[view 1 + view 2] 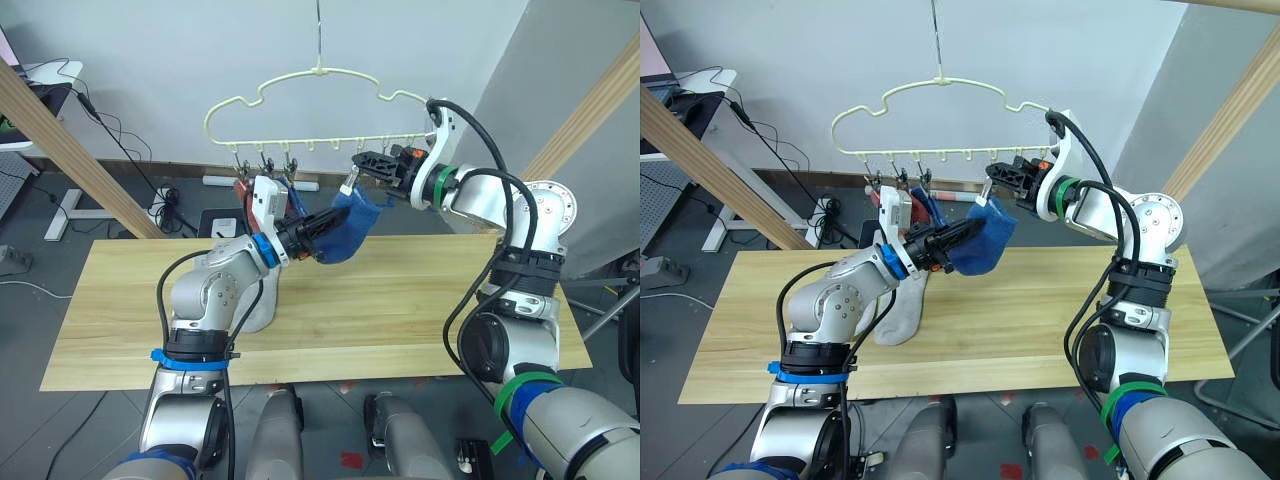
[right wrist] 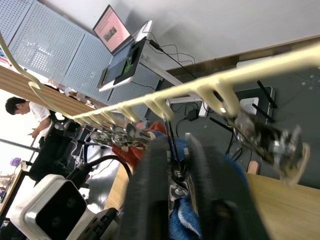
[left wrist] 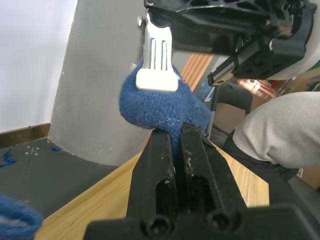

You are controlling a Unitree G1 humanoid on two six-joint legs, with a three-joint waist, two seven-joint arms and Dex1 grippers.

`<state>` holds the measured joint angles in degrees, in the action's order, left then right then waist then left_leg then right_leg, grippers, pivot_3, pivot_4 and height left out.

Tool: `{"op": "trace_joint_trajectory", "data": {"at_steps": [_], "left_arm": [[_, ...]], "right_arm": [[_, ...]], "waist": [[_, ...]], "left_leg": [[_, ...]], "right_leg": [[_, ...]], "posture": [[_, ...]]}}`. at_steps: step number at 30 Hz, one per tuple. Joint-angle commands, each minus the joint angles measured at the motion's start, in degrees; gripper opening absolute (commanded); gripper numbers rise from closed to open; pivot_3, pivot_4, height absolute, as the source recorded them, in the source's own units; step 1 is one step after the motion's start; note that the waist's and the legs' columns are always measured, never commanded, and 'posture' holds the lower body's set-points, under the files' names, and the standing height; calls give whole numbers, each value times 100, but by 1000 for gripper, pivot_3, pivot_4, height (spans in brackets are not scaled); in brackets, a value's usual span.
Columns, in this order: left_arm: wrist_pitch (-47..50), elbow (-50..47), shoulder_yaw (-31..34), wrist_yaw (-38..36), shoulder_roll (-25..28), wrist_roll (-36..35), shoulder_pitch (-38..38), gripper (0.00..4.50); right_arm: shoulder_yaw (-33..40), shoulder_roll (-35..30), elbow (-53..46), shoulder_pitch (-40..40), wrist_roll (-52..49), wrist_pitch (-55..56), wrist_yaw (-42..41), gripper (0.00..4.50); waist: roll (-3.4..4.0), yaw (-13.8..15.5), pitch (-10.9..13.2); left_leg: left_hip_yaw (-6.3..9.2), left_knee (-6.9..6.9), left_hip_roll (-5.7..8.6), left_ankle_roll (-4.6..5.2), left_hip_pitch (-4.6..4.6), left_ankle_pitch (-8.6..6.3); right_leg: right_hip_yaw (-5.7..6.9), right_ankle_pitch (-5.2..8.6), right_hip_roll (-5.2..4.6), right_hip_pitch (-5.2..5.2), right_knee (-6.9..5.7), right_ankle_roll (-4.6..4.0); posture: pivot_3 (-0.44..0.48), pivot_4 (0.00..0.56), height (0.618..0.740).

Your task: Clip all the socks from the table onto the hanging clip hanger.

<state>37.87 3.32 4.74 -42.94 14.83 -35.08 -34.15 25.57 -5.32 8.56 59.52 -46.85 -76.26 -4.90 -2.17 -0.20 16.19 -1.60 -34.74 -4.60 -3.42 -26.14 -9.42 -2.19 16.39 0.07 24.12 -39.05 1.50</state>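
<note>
Left gripper [image 1: 322, 224]: I see its two black fingers pressed together on a fold of the blue sock [image 1: 350, 232], which it holds raised above the table [image 1: 420, 300], just under the row of clips. In my left wrist view the fabric runs down between the two fingers [image 3: 150, 165], with the rounded end of the sock bulging beyond their tips.

Right gripper [image 1: 356, 165]: I see it reaching in from the right at the level of the clip row, its fingers closed on a grey metal clip [image 3: 157, 60]. The flat lower end of that clip lies against the top of the blue sock; whether the clip bites the fabric I cannot tell.

Clip hanger [image 1: 300, 100]: pale yellow, cloud-shaped, hanging by a thin hook in front of the wall, its clips in a row along the lower bar.

Other socks: a rust red sock [image 1: 243, 192] and a second blue sock [image 1: 927, 208] hang from clips towards the left end of the row, just behind the left arm. A light grey sock [image 1: 902, 310] lies on the table beneath the left forearm.

Background: slanted wooden beams [image 1: 70, 150] stand at either side, and cables [image 1: 130, 150] lie on the dark floor behind the table.
</note>
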Motion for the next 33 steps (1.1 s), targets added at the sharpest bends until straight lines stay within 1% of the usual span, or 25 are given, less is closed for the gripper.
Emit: {"op": "trace_joint_trajectory", "data": {"at_steps": [1, 5, 6, 7, 9, 12, 14, 17, 19, 20, 22, 28, 29, 31, 33], "left_arm": [[-181, -95, -64, 8, -54, 41, -111, 0], [-357, 14, -209, -62, -53, 205, -109, 0], [-388, 38, -241, -78, -51, 241, -107, 0], [-402, 71, -258, -97, -56, 251, -110, 564], [-425, 168, -273, -117, -85, 261, -132, 1055], [-500, 443, -271, -180, -60, 329, -126, 2003], [-518, 543, -261, -265, 21, 357, -61, 2546], [-400, 410, -216, -418, 258, 326, 156, 3501], [-301, 236, -180, -464, 434, 277, 338, 4171], [-273, 180, -176, -468, 478, 262, 392, 4430], [-142, -31, -127, -464, 664, 238, 582, 4472], [568, -503, 42, 17, 1058, 228, 855, 4472], [522, -609, 104, 123, 1110, 294, 896, 4472], [256, -770, 154, 533, 1151, 650, 971, 4472], [330, -901, 178, 726, 1206, 728, 1094, 4472]], "right_arm": [[-60, -37, -254, -29, -105, 60, -48, 2347], [-38, -125, -461, -182, -87, 116, 18, 3835], [-5, -143, -547, -221, -116, 111, 37, 4135], [56, -152, -702, -280, -185, 109, 58, 4497], [194, -160, -1108, -423, -399, -15, 113, 4500], [138, -289, -1920, -822, -592, -154, 141, 4500], [88, -358, -2458, -1150, -726, -213, 178, 4500], [-374, -647, -3189, -1800, -477, 75, 52, 4500], [-792, -918, -3454, -2207, -73, 497, -44, 4500], [-928, -1014, -3518, -2333, 52, 659, -82, 4500], [-1200, -1075, -3610, -2646, 359, 1098, -113, 4500], [-2089, -1327, -3575, -3499, 1700, 2672, -234, 4500], [-2238, -1347, -3547, -3603, 2003, 3010, -195, 4500], [-2381, -1287, -3501, -3749, 2351, 3454, -148, 4500], [-2544, -1241, -3425, -3884, 2714, 3764, -40, 4500]], "waist": [[0, -1, 0], [1, 3, 1], [1, 4, 1], [1, 3, 1], [1, 4, 1], [1, -11, 1], [1, -19, 1], [1, -81, 0], [2, -150, 0], [1, -167, 0], [1, -195, 0], [1, -237, 0], [1, -239, 0], [1, -238, 0], [1, -237, 0]], "left_leg": [[0, 0, 0, 0, 0, 0], [-1, 0, 0, 0, -1, 0], [-1, 0, 0, 1, -1, -1], [-1, 0, 1, 1, -2, -1], [-1, 0, 0, 1, -4, -1], [0, 0, 0, 2, -5, -1], [0, -1, 0, 3, -6, -2], [0, -1, 0, 3, -5, -2], [-1, -1, 0, 3, -5, -2], [-1, -1, 0, 3, -5, -2], [-2, -5, 0, 3, -4, -2], [0, -10, -3, 2, 1, -2], [-2, -11, -2, 2, 1, -2], [-3, -13, -1, 2, 0, -2], [-3, -14, -1, 2, 1, -1]], "right_leg": [[0, 0, 0, 1, 0, 0], [-1, 0, 0, 1, 0, 0], [0, 0, 0, 1, 1, 0], [0, 0, 0, 1, 1, 0], [-1, 0, 0, 3, 1, 0], [0, 0, 0, 3, 1, 0], [0, 0, 1, 3, 1, 0], [-2, 0, 1, 3, 1, 1], [-4, 0, 1, 3, 0, 1], [-5, 1, 0, 3, 0, 1], [-6, 0, 1, 4, -2, 4], [-9, 4, 5, 2, -7, 17], [-11, 3, 4, 3, -7, 18], [-13, 2, 2, 2, -7, 21], [-13, -1, 1, 1, -6, 19]], "posture": [[11, 283, 740], [4, 283, 740], [4, 283, 740], [-2, 282, 740], [-10, 279, 740], [-24, 273, 740], [-35, 268, 740], [-47, 255, 740], [-48, 252, 740], [-51, 248, 740], [-56, 249, 740], [-65, 253, 740], [-65, 253, 740], [-63, 252, 740], [-45, 244, 740]]}}
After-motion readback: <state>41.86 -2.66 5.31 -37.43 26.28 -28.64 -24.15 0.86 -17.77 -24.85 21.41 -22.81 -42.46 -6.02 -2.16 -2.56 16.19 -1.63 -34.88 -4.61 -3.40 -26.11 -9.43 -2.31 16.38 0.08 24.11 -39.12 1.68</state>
